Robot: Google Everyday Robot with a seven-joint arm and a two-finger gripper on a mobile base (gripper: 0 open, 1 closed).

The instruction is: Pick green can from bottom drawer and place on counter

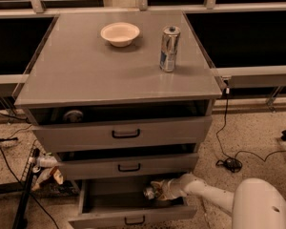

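The bottom drawer (133,216) is pulled out at the foot of the grey cabinet. Inside it, near its right side, lies a small silvery can, the green can (149,192), partly covered by the gripper (157,191). My white arm reaches in from the lower right, and the gripper sits right at the can inside the drawer. The counter (86,70) is the flat grey top of the cabinet, well above the gripper.
On the counter stand a white bowl (120,34) and a tall slim silver-and-blue can (169,48). The top drawer (124,133) and middle drawer (126,166) are slightly open above the arm. Cables (231,162) lie on the floor to the right; clutter (43,168) sits left of the cabinet.
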